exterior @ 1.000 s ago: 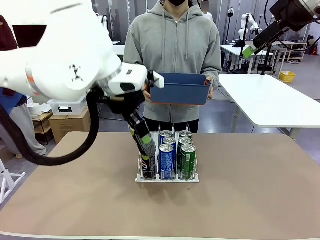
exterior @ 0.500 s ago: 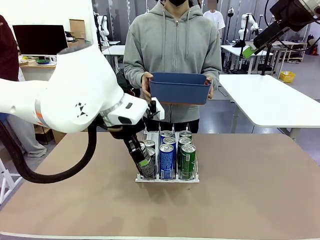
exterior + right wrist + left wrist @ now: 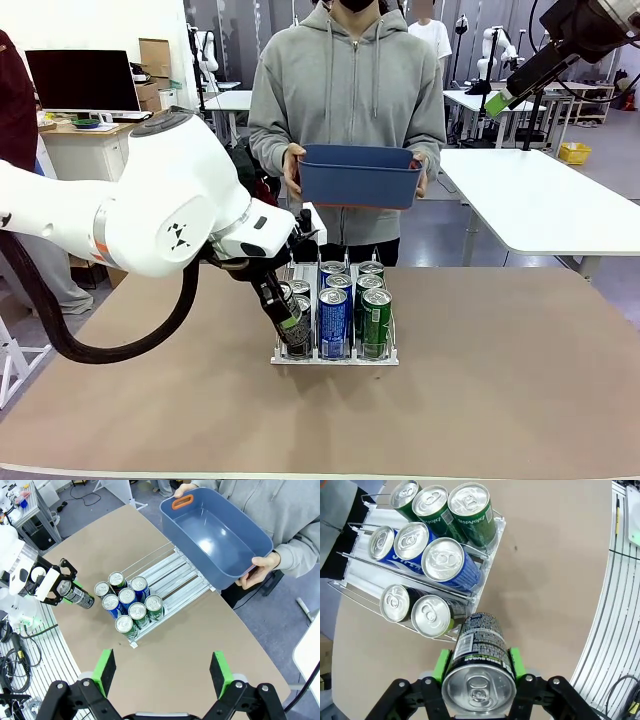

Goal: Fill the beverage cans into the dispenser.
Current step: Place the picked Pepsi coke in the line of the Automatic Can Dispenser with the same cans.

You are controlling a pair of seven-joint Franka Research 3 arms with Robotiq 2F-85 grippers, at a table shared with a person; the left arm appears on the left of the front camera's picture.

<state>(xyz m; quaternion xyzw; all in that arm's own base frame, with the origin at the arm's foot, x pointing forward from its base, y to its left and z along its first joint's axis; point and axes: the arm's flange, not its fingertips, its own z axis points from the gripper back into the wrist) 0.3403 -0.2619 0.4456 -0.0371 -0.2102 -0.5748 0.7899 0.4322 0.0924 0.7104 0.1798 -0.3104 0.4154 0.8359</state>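
Since before, we lowered left gripper [image 3: 478, 666] toward dispenser [image 3: 335, 357] | jaws clamped black can [image 3: 481, 655], print unreadable | right gripper [image 3: 163, 671] wide, empty | person's blue bin [image 3: 360, 177] beyond.

Left arm reaching low with its grip closed, right arm held high with fingers spread.

The left arm sweeps in from the left side, its big white elbow joint bulging, wrist bent down and forward so the left gripper [image 3: 288, 325] slants toward the bench; its green-padded fingers [image 3: 441, 664] clamp a black can [image 3: 481, 662] by its sides, the can lying tilted along them. The right arm is raised at the upper right, its right gripper [image 3: 162, 670] looking down from well above, the fingers [image 3: 105, 669] wide apart and holding nothing.
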